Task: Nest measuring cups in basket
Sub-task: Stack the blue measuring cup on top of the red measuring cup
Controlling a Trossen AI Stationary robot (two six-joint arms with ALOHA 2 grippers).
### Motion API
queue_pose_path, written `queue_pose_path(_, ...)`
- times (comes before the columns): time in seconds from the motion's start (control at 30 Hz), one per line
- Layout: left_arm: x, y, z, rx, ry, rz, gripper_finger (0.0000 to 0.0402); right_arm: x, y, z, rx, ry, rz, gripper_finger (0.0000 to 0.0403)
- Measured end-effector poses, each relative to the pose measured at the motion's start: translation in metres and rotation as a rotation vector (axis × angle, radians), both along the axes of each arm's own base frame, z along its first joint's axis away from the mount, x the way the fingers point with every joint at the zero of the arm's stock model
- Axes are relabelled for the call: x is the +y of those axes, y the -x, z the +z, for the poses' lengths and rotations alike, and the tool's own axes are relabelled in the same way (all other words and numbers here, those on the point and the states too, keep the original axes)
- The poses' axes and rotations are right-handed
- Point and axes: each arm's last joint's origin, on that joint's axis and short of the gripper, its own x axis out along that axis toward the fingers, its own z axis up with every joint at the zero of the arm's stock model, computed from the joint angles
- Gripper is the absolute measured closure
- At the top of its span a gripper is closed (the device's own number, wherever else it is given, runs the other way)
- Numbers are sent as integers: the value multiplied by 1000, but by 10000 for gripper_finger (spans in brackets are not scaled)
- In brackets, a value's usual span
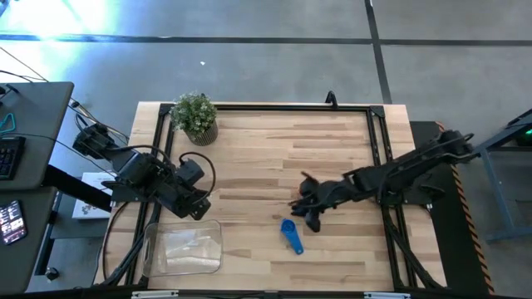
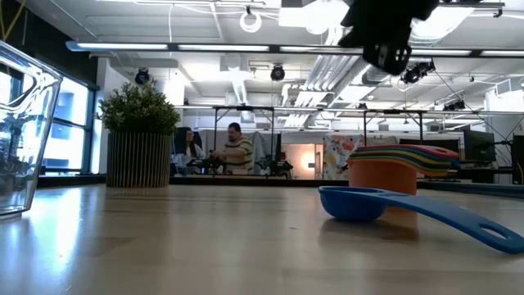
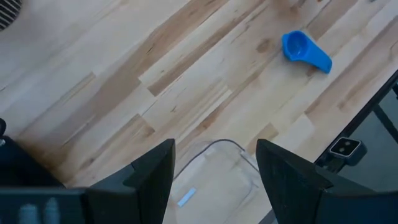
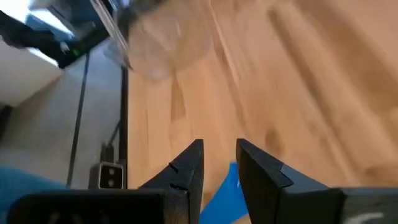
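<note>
Blue cup beneath right gripper

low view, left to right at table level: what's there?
basket → potted plant → people in the room behind → blue measuring cup, its handle running off right; the stack of nested cups stands behind it, overlapping, so their order is unclear.

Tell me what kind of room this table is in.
Probably a robotics lab or open workshop. The low view shows an exposed ceiling with ducts, more framed workstations behind, and people seated at one. The high view shows a concrete floor around the wooden table.
</note>
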Motion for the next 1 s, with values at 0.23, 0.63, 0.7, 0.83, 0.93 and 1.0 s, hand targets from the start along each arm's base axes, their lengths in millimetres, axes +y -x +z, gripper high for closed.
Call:
queue_pose_path(0.23, 0, 0, 0, 2, -7, -16, 186, 11, -22, -43, 179, -15, 45, 316)
queue_pose_path(0.63, 0, 0, 0, 3, -10, -25, 186, 27, -58, -58, 349, 126, 154, 316)
queue_pose_path(0.7, 0, 0, 0, 2, -9, -23, 186, 29, -63, -54, 365, 186, 212, 316)
queue_pose_path(0.83, 0, 0, 0, 1, -8, -23, 186, 31, -70, -55, 396, 286, 314, 316)
queue_pose_path(0.93, 0, 0, 0, -2, -7, -23, 186, 31, -70, -61, 438, 306, 334, 316)
queue_pose_path(1.0, 0, -1, 0, -7, -11, -20, 186, 30, -68, -66, 471, 317, 328, 316)
